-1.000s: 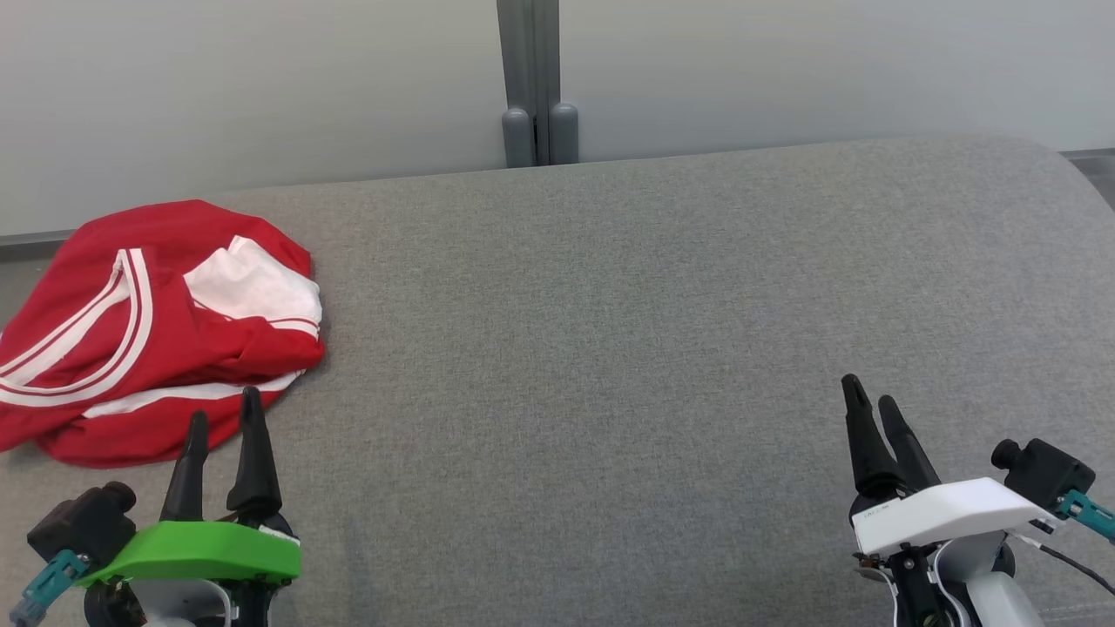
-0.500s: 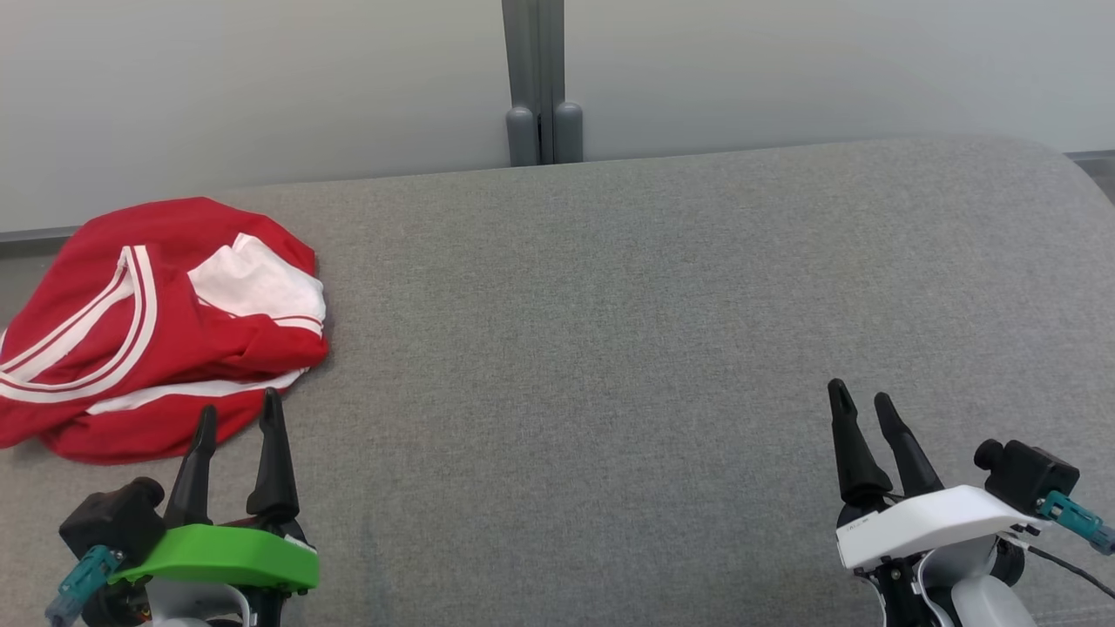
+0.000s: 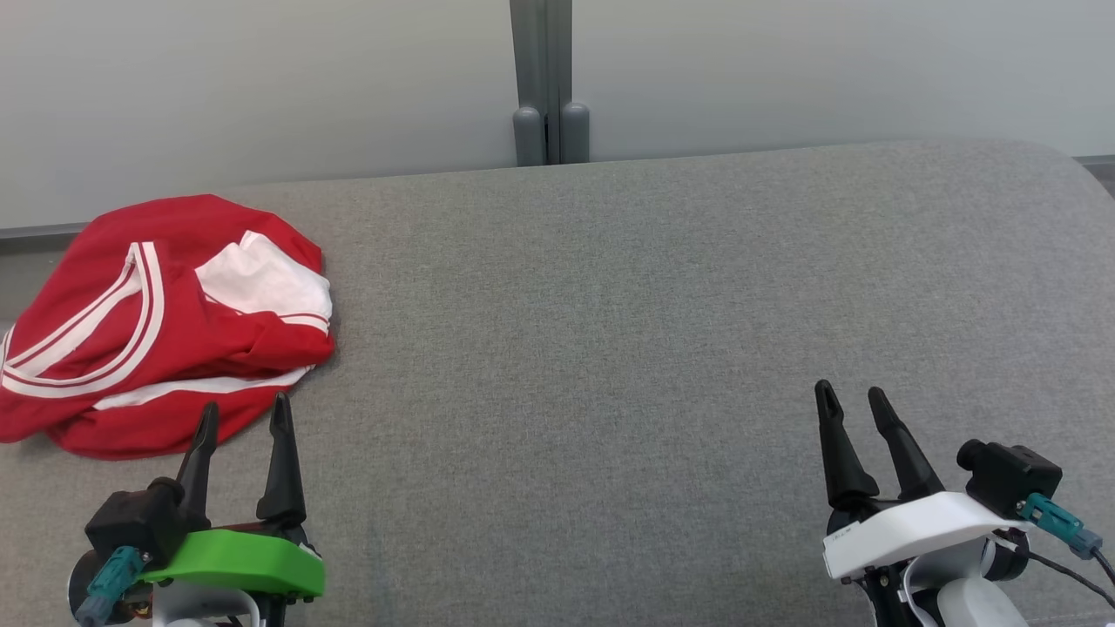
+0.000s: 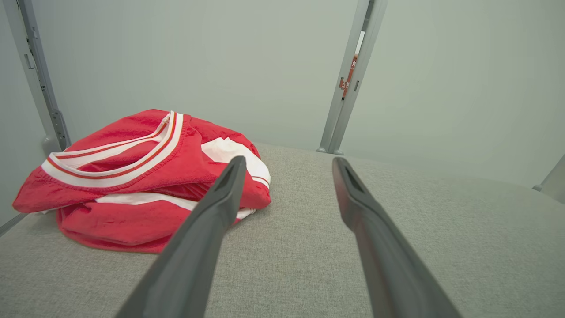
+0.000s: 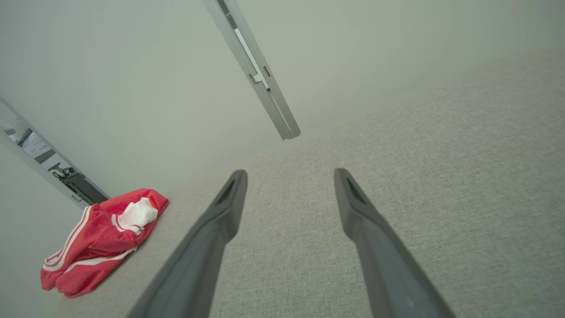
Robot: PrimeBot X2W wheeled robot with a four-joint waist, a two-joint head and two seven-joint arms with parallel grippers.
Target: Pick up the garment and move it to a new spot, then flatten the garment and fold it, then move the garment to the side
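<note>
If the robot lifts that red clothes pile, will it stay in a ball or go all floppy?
Probably floppy: the red garment lies crumpled in soft folds, so it should droop and unfold. It looks thin, so it is likely light.

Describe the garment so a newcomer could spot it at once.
Start from the wide grey fabric surface in front of the pale wall and look to its far left edge, just beyond the open left gripper. There lies the garment, a crumpled red heap. White stripes and a white patch mark it against plain grey.
</note>
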